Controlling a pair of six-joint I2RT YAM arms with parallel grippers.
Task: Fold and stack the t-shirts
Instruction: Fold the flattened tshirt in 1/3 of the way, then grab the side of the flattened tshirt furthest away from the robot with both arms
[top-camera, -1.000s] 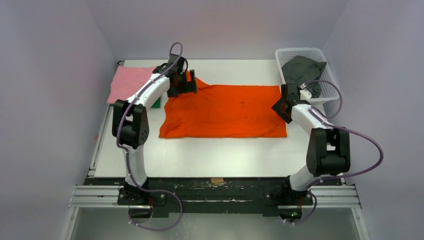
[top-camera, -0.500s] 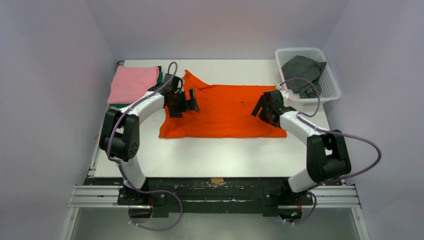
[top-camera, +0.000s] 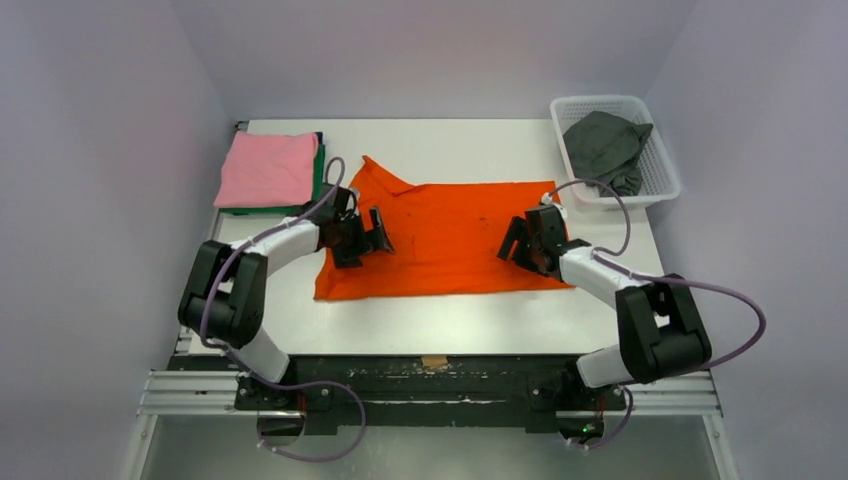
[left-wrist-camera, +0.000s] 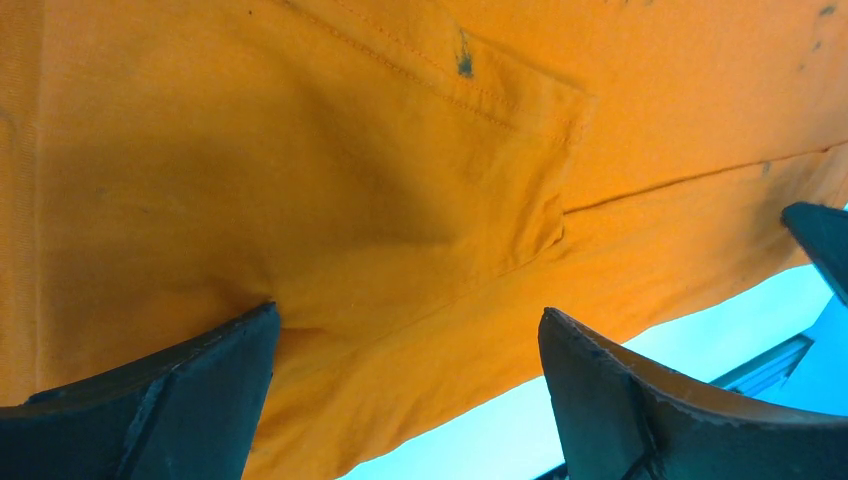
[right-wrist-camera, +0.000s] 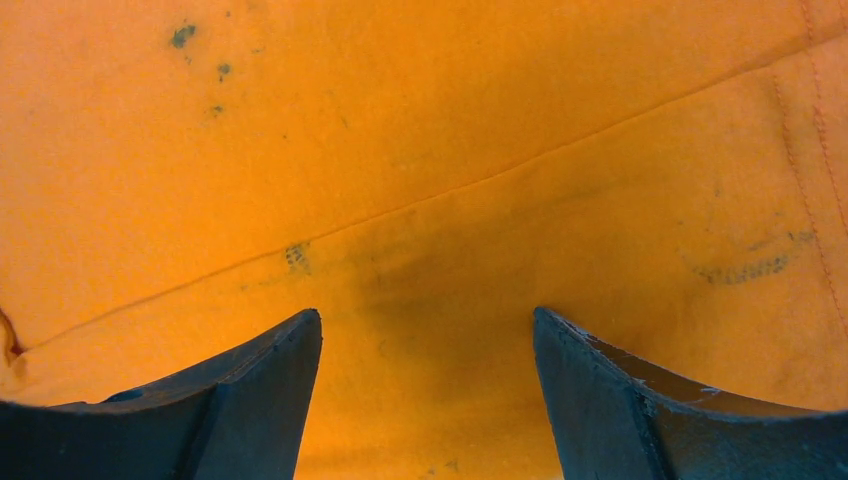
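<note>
Orange t-shirt (top-camera: 440, 235) lies spread flat mid-worktop, with one sleeve poking toward the far edge at its left end. The pink t-shirt (top-camera: 268, 168) sits folded on the green t-shirt (top-camera: 318, 185) in the far-left corner, and the dark grey t-shirt (top-camera: 603, 145) is bunched in the white basket (top-camera: 662, 165) at the far-right corner. Left gripper (top-camera: 376, 232) is low over the orange shirt's left part and right gripper (top-camera: 512, 240) over its right part; both have jaws spread wide with only orange cloth between them and nothing held, and I can't tell if the tips touch.
</note>
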